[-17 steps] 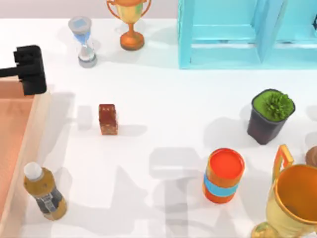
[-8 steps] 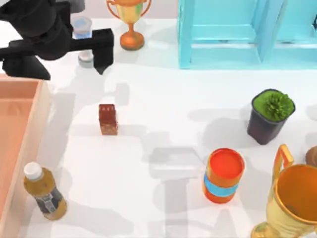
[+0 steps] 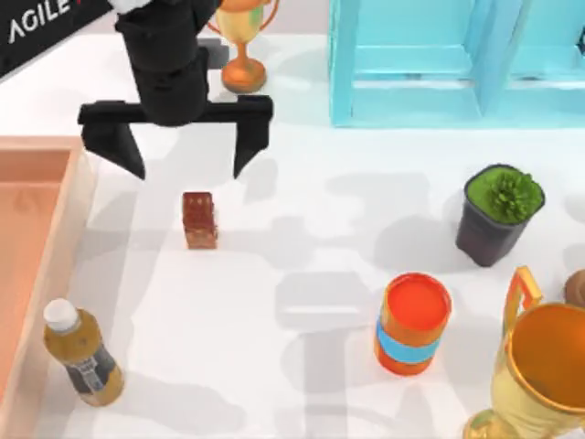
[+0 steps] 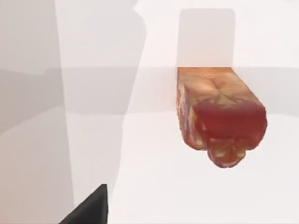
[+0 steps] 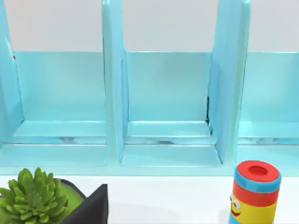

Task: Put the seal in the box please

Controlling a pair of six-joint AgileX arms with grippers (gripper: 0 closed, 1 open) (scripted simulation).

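- Shelf unit (image 3: pixel 457 64) – turquoise, far edge of table (image 3: pixel 320 210), right of centre; right wrist view faces its open compartments (image 5: pixel 168 102)
- box (image 3: pixel 37 265) – light-wood tray with reddish-brown floor, on the table's left edge, cut off by the frame
- left gripper (image 3: pixel 187 160) – hangs above the table just beyond the seal, fingers spread wide, gripping nothing; one fingertip lies toward the box, the other past the seal's right side
- big gold trophy (image 3: pixel 539 375) in the near right corner, smaller trophy (image 3: pixel 239 41) at the far edge behind the left arm
- potted plant (image 3: pixel 498 212) on the right; orange can (image 3: pixel 411 323) with blue band nearer, well apart from the seal
- bottle (image 3: pixel 80 355) standing just beside the box's rim, near left
- seal (image 3: pixel 199 219) – upright on the table, right of the box, outside it and untouched; left wrist view looks down on it (image 4: pixel 219 114)
- right wrist view also shows a small red, yellow and blue canister (image 5: pixel 254 192) in front of the shelf
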